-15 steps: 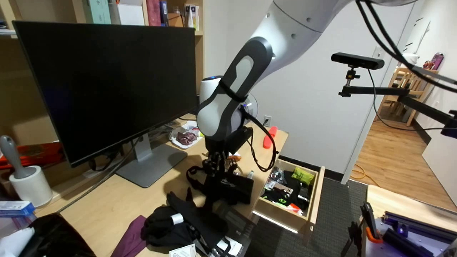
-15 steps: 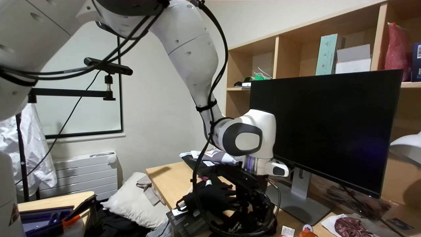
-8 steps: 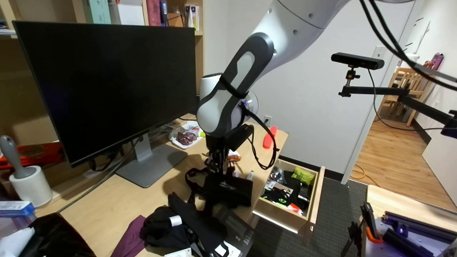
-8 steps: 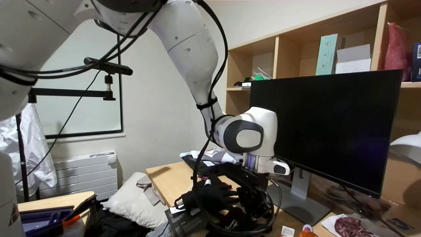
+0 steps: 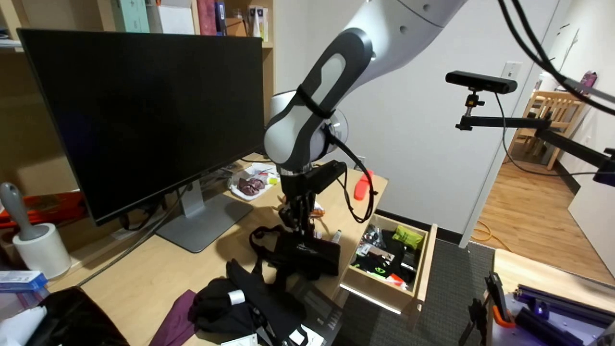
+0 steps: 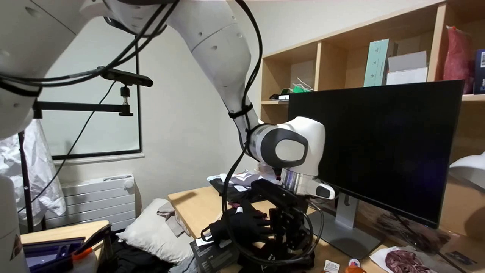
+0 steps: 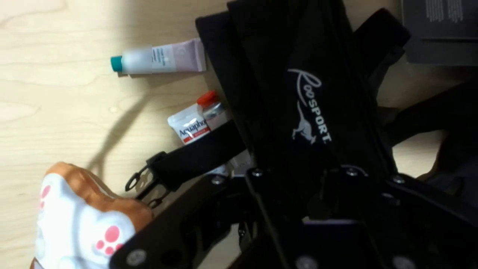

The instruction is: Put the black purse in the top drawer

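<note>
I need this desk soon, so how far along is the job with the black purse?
Looks done: the top drawer stands open, with a yellow-green packet inside. In hand: the gripper is at the black purse over the desk; I can't tell whether it has a grip. Left: the purse is outside the drawer, so it likely needs a sure grip, a lift, a carry across and a release inside.

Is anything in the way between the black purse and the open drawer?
Nothing visible stands between the black purse and the top drawer, which is pulled open. The purse only has to cross the desk edge. Inside, though, the drawer already holds things, like a yellow-green packet.
</note>
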You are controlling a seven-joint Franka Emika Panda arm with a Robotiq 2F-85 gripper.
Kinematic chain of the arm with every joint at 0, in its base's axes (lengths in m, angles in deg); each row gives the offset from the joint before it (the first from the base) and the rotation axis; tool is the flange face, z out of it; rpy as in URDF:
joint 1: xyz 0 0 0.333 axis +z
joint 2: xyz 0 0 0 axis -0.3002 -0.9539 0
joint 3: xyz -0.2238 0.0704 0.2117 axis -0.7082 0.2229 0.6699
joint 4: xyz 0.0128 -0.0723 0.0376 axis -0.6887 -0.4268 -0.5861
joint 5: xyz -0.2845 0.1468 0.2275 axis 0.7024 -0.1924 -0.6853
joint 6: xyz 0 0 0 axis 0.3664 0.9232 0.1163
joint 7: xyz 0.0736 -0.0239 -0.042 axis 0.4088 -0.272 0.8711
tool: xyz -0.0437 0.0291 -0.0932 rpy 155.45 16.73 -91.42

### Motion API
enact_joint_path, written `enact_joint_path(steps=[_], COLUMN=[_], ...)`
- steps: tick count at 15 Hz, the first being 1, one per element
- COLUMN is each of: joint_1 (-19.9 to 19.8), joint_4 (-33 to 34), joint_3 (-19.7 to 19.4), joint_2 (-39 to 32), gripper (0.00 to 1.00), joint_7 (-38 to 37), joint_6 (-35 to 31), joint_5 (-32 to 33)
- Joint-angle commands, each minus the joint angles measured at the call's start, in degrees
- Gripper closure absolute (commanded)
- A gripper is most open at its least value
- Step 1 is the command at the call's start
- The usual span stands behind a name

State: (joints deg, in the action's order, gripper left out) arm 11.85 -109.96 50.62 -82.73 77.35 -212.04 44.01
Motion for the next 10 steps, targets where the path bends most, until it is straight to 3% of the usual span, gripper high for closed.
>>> enact_joint_path(steps=[1, 6, 10], joint_1=[-1.97, -2.62, -2.80], joint_4=[1.54, 4.95, 5.94], joint_3=[1.10, 0.43, -0.21], joint_2=[0.94, -0.40, -1.49], gripper=[0.32, 0.02, 0.00], joint_7=[0.93, 0.20, 0.03], joint_6=[7.25, 15.51, 17.86], joint_5=[-2.11, -2.76, -2.34])
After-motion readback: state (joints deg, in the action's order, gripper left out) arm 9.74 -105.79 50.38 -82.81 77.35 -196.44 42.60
